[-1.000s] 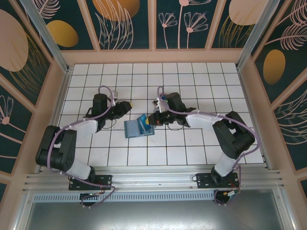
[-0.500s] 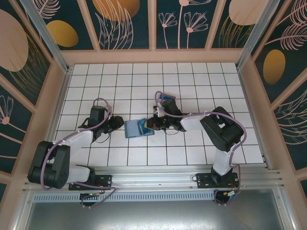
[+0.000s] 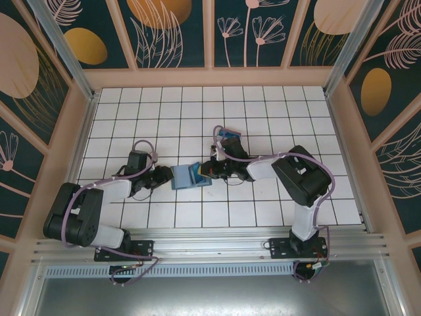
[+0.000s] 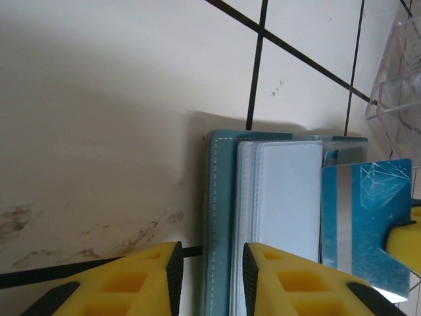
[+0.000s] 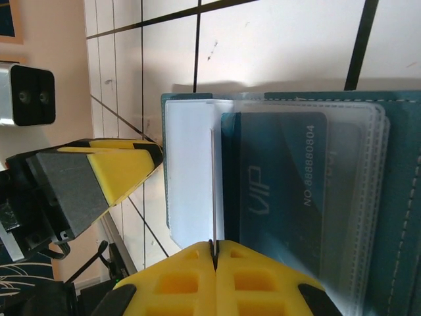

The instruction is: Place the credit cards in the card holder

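Pinching the blue credit card (image 4: 365, 217) by one edge, the right pincer (image 5: 215, 247) is closed on it above the card holder (image 3: 186, 178), which lies flat on the tabletop (image 3: 263, 105). The left pincer (image 4: 212, 263) gapes astride its hem. Card seems light, stiff, slippery; holder floppy.

Top view: we log bright, even overhead light, with soft shadows under the arms. Left wrist: tiled floor (image 4: 99, 99) shaded from 9 to 12 o'clock; left gripper (image 4: 210, 270) sharp at 6 o'clock. Right wrist: credit card (image 5: 283, 178) print sharp.
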Controlling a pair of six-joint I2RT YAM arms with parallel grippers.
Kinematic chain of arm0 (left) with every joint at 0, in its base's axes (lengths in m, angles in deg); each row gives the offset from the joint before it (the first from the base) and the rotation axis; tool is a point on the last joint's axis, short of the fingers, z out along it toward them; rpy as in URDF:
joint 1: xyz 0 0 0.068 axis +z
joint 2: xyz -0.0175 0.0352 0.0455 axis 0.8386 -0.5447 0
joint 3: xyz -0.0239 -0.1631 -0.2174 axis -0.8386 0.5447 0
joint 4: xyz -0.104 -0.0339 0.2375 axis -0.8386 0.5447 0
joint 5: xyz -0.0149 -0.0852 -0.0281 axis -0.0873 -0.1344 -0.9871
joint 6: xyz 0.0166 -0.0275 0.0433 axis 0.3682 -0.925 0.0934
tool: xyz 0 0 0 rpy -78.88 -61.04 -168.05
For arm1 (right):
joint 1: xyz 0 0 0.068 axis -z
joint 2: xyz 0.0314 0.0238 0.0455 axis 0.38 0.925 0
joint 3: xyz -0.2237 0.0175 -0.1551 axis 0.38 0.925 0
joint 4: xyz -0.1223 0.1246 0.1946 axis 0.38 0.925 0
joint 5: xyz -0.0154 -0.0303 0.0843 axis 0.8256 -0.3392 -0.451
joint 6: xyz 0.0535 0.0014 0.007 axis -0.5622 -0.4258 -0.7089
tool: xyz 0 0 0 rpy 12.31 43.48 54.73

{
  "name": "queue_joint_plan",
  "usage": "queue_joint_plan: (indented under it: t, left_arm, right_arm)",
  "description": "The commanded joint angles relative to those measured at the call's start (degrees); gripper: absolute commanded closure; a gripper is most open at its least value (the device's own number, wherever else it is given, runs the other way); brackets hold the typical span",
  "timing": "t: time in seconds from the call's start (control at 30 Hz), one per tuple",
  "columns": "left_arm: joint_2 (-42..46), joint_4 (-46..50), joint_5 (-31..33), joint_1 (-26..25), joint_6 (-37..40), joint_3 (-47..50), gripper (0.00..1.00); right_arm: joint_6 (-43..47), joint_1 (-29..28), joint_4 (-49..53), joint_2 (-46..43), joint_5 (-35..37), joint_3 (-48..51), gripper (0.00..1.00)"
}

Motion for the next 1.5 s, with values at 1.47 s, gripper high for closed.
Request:
queue_joint_plan:
  t: [1.47]
  left_arm:
    - [-3.65, -6.09, -0.18, -4.61, -3.63, 1.92, 0.76]
  right_arm:
    - [-1.95, -2.66, -4.78, 2.06, 12.03, 2.15, 0.98]
